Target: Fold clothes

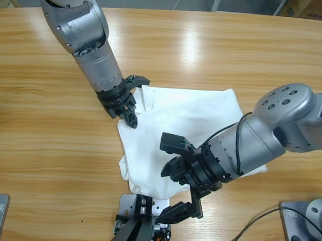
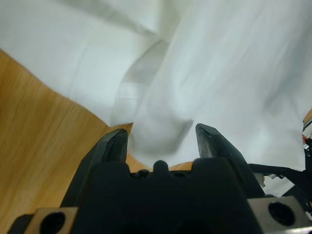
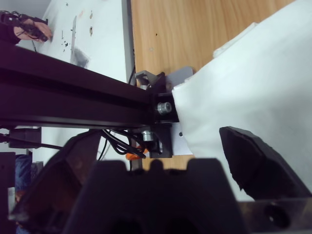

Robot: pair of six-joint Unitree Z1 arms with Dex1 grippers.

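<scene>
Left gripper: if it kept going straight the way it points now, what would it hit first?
The white T-shirt. In the left wrist view a bulge of its fabric sits right between the open fingers of the left gripper, so cloth comes first, with the table under it. Exact depth is unclear.

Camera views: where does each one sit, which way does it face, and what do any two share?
High view: fixed above, looking down on the wooden table; both arms show, left pincer, right pincer.
Left wrist view: on the left wrist, looking along its open pincer at a T-shirt fold.
Right wrist view: on the right wrist, looking along its open pincer at the shirt's near edge by the rig.
All three share the T-shirt.
</scene>
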